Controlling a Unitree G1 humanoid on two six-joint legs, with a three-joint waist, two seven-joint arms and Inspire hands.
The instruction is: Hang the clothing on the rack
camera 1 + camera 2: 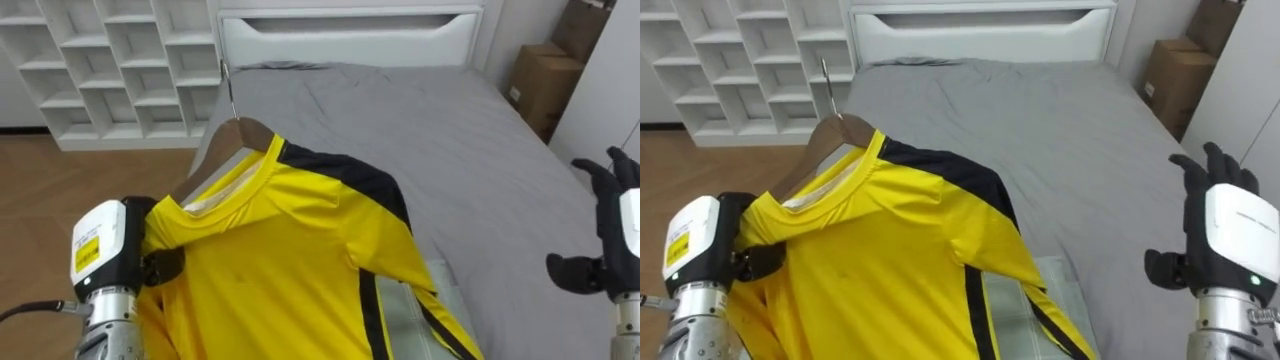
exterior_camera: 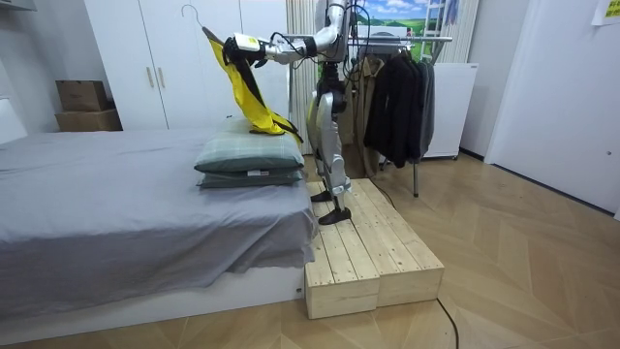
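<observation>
Pale wooden planks form a low platform (image 2: 358,252) against the foot of a bed (image 1: 470,150), and the robot stands upright on it, facing across the mattress. Nearest in the eye views, the left hand (image 1: 125,245) sits at lower left with its dark fingers curled tight into the bunched shoulder of a yellow shirt (image 1: 280,260). The right hand (image 1: 615,235) is raised at the far right, well apart from the cloth, fingers straight and pointing up with the thumb out to the side, holding nothing.

The shirt has black bands along its shoulder and down its side, and it hangs on a wooden hanger (image 1: 240,132) whose one bare arm slopes down toward the gripping hand. The metal hook (image 1: 229,88) stands free above the collar. In the room view the shirt is held high in the air, draping down over a stack of two pillows (image 2: 252,160) at the bed's edge. A pale checked pillow shows just under the hem in the eye views.

Beyond the shirt, a grey sheet covers the mattress up to a white headboard (image 1: 350,30). White cubby shelving (image 1: 110,60) stands on wooden flooring at far left, and cardboard boxes (image 1: 540,85) stand at far right. Behind the robot is a clothes rack (image 2: 397,97) with dark garments.
</observation>
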